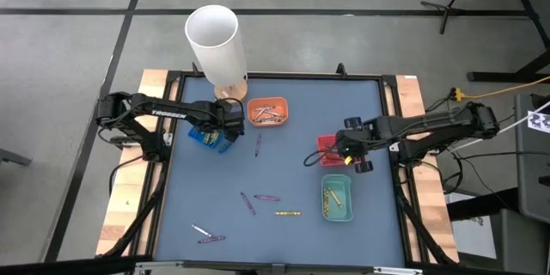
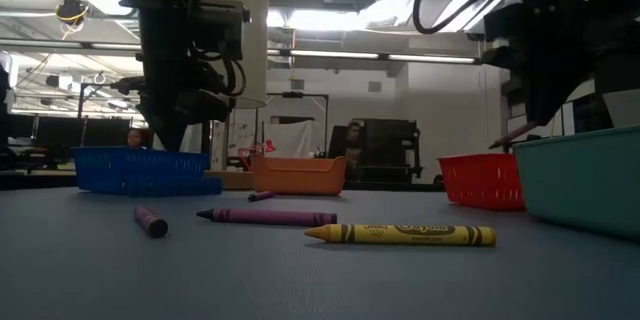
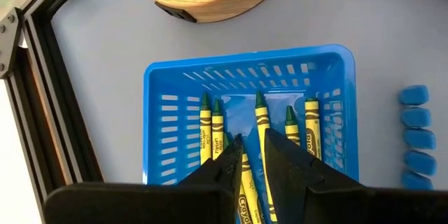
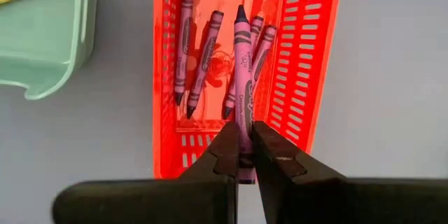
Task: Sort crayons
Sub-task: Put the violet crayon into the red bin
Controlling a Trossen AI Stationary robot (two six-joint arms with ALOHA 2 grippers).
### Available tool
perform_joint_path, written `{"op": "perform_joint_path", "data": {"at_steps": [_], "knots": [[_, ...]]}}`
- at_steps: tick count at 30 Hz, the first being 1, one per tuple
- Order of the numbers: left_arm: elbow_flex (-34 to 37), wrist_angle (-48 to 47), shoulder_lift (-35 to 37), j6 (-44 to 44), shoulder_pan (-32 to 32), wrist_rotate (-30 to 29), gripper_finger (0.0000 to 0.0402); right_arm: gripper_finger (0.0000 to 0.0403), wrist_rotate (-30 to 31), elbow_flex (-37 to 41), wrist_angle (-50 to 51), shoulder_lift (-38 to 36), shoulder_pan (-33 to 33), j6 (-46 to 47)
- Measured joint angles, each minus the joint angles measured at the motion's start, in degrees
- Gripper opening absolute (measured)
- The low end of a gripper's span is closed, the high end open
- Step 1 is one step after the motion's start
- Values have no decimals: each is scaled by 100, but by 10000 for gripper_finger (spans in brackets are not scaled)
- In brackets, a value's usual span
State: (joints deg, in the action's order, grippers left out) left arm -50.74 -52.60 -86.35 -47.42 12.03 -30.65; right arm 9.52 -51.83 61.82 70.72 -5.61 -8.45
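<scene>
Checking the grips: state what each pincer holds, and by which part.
Right pincer pinches a purple crayon by its blunt end, above the red tray. Left pincer holds nothing over the blue tray.

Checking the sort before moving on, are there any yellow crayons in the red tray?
No, the red tray holds only purple crayons, as the right wrist view shows.

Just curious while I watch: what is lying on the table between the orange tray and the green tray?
In the high view, between the orange tray and the green tray, only one purple crayon lies on bare mat.
</scene>
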Motion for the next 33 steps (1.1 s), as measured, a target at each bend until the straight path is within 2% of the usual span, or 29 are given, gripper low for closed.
{"op": "perform_joint_path", "data": {"at_steps": [10,22,27,33], "knots": [[0,-2,0,0,0,2,46,28,-2,-2,-15,2,0,61],[0,44,0,264,7,-33,46,137,-4,-2,-34,2,0,66],[-91,98,0,304,7,2,46,151,-4,-2,-37,2,0,66],[-648,106,0,306,-2,53,46,151,-7,-2,-39,2,0,66]]}}
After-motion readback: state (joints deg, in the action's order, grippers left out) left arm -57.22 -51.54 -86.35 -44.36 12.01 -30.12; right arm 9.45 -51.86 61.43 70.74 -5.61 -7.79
